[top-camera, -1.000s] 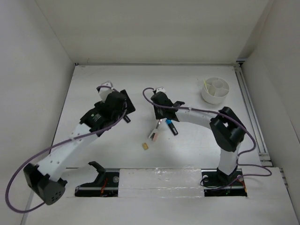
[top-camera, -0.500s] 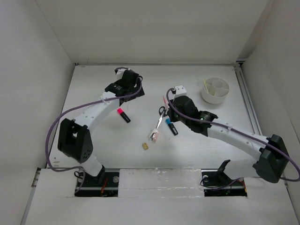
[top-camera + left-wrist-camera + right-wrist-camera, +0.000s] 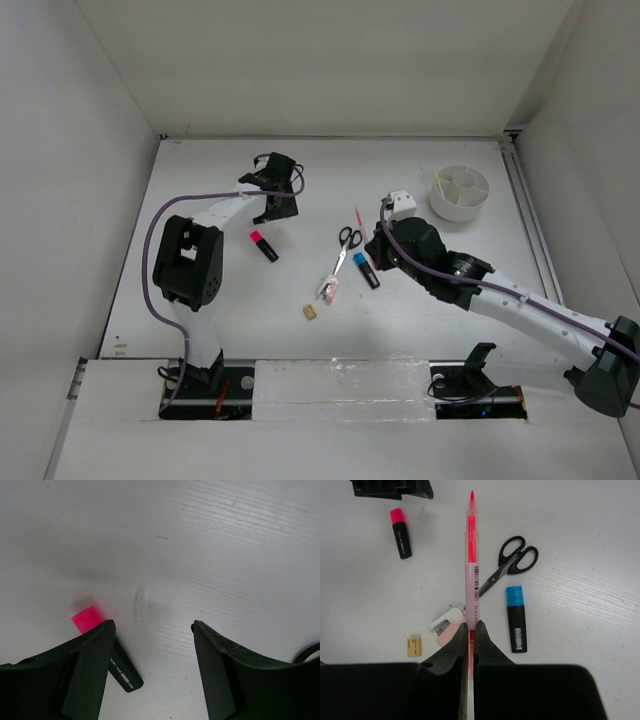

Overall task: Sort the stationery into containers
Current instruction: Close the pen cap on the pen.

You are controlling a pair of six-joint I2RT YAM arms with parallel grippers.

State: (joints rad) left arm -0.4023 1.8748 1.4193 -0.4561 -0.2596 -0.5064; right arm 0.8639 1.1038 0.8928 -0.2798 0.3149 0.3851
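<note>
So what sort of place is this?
Probably a lab test booth: a white table boxed in by plain white walls, two robot arms bolted at its near edge, scissors and a blue-capped marker laid out.

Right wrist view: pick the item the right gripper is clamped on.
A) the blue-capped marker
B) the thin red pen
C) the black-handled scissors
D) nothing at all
B: the right gripper is shut on the thin red pen, which sticks straight out ahead of its fingertips, while the scissors and the blue-capped marker lie loose beside it.
</note>
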